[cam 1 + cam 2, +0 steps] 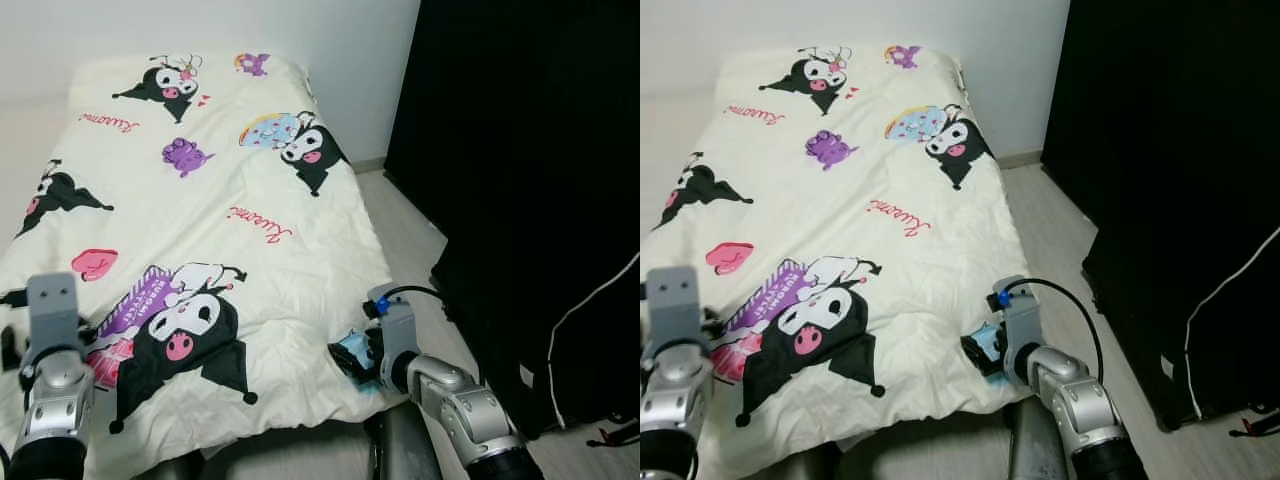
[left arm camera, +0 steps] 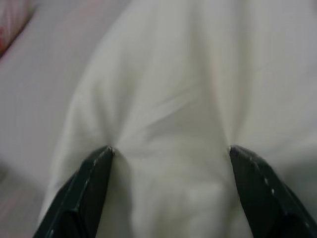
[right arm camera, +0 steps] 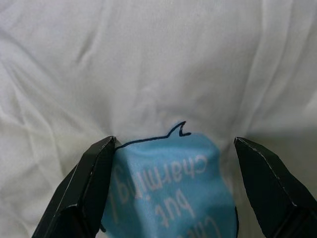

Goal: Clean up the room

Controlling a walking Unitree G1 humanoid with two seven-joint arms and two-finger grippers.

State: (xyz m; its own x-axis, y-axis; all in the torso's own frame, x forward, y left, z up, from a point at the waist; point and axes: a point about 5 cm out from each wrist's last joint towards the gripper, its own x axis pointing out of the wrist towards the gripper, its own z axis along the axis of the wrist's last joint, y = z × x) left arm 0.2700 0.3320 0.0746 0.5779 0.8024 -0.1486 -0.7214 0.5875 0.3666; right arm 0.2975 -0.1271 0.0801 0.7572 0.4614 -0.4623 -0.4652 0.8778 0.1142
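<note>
A cream duvet (image 1: 230, 190) printed with black cartoon figures, hearts and red lettering covers the bed. My right gripper (image 3: 173, 144) is at the duvet's near right corner, open, its fingers either side of a light blue printed patch (image 3: 168, 183) with white writing. The same patch (image 1: 352, 354) sits right at the bed's edge in the left eye view. My left gripper (image 2: 171, 153) is open at the near left side of the bed, both fingertips pressed into a plain white fold of the duvet. Its silver wrist (image 1: 55, 330) rises over the purple and pink print.
A black curtain or wardrobe front (image 1: 520, 150) fills the right side. Below it stands a black covered object with a loose white cable hanging down it. A strip of pale wooden floor (image 1: 410, 240) runs between bed and covered object. A dark cable (image 1: 615, 435) lies on the floor at the far right.
</note>
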